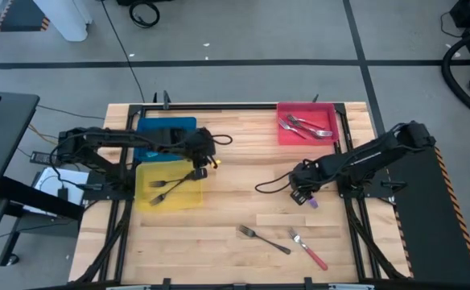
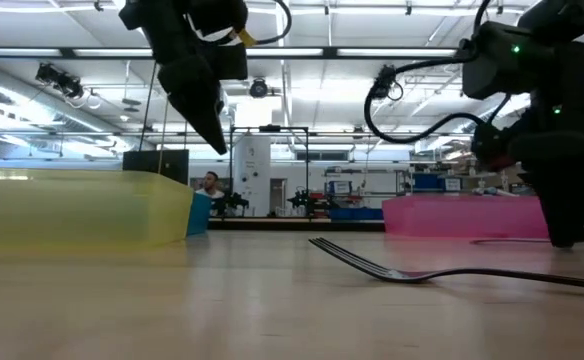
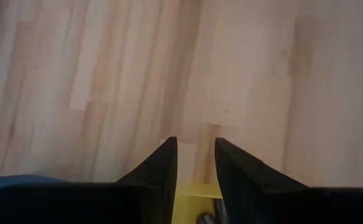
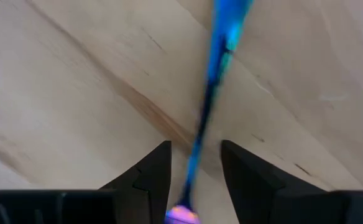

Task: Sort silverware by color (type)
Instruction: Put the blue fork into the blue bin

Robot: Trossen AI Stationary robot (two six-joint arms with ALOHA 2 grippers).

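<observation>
A blue fork point(image 4: 215, 62) lies on the wood, its neck running between the open fingers of my right gripper point(image 4: 196, 144), which is lowered to the table right of centre point(image 1: 303, 196); the fork shows as a purple-blue tip point(image 1: 312, 202) there. My left gripper point(image 3: 196, 142) hangs open and empty above the right edge of the yellow tray point(image 1: 146, 173), raised off the table point(image 2: 215, 140). Dark forks point(image 1: 169, 189) lie in the yellow tray, and pale forks point(image 1: 306, 126) in the red tray point(image 1: 282, 137). A dark fork point(image 1: 263, 239) and a red-handled fork point(image 1: 309, 250) lie near the table's near edge.
The blue tray point(image 1: 158, 126) sits behind the yellow one at the far left, under my left arm. The dark fork point(image 2: 422, 272) lies close to the low camera. Bare wood spans the table's middle. A black frame rims the table, and cables trail from both wrists.
</observation>
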